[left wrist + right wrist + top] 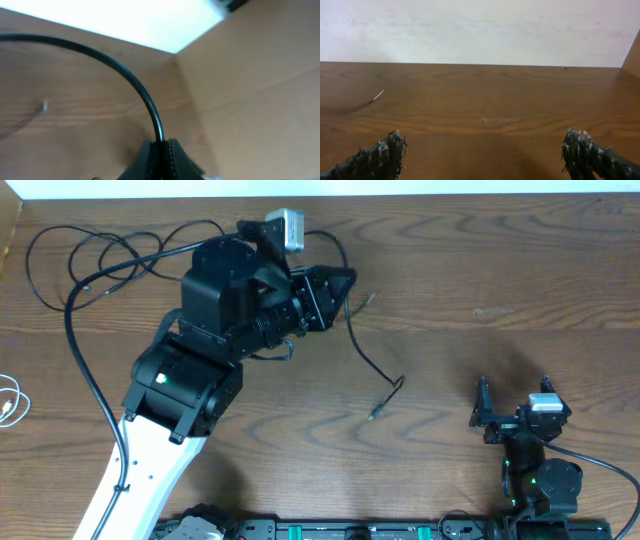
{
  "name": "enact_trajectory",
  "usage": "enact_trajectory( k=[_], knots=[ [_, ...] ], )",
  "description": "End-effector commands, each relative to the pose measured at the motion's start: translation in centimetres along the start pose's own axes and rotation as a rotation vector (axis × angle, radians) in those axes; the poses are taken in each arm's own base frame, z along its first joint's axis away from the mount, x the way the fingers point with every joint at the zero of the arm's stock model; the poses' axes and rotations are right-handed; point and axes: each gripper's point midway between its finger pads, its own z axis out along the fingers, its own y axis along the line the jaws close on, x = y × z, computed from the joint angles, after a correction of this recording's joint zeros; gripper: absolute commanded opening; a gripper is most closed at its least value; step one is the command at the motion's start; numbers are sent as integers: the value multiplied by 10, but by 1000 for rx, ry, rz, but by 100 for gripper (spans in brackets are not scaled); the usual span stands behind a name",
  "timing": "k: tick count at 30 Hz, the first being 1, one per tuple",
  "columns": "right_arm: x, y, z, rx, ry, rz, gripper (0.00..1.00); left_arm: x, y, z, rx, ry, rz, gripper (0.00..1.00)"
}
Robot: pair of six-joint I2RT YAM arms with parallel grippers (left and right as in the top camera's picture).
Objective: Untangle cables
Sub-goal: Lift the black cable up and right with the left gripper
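Left wrist: left claw [161, 152] clamps black cable [134, 81].

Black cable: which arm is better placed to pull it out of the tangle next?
Probably left. The left claw is shut on the black cable. The right claw stands open and empty, far from every cable.

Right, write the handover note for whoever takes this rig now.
Left gripper: shut on a black cable, over the table's far middle.
Right gripper: open, empty, near its base.
Cables: the held one's tail seems to trail to mid-table; black loops overlap at far left; white cable lies apart at the left edge.
Done: one black cable gripped.
Left: pull the black loops apart.
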Motion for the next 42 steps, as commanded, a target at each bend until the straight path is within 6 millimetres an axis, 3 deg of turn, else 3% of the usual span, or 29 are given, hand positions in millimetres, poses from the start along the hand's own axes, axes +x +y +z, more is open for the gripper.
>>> enact_trajectory(
  k=[1, 6, 11, 13, 17, 22, 28, 31, 36, 40, 42],
  knots=[
    [1, 3, 0, -11, 3, 13, 99, 7, -20, -10, 79, 41, -72, 8],
    [1, 3, 0, -10, 3, 13, 99, 30, 5, -4, -11, 134, -124, 8],
    [1, 3, 0, -11, 3, 13, 99, 62, 40, 18, -114, 277, -106, 8],
    [1, 3, 0, -11, 3, 12, 99, 76, 44, 29, -111, 342, -74, 8],
    [1, 3, 0, -10, 3, 13, 99, 94, 14, 44, 101, 453, 30, 8],
    [1, 3, 0, -11, 3, 13, 99, 87, -32, 37, 366, 466, 95, 8],
    [1, 3, 0, -11, 3, 13, 99, 72, -41, 26, 382, 411, 90, 8],
    [1, 3, 0, -11, 3, 12, 99, 68, -26, 31, 298, 387, 66, 8],
    [1, 3, 0, -11, 3, 13, 99, 77, 44, 35, -79, 361, -16, 8],
    [1, 4, 0, -16, 1, 13, 99, 91, 50, 30, -104, 417, -7, 8],
    [-1, 15, -1, -84, -4, 58, 99, 98, 49, 28, -105, 443, 4, 8]
  ],
)
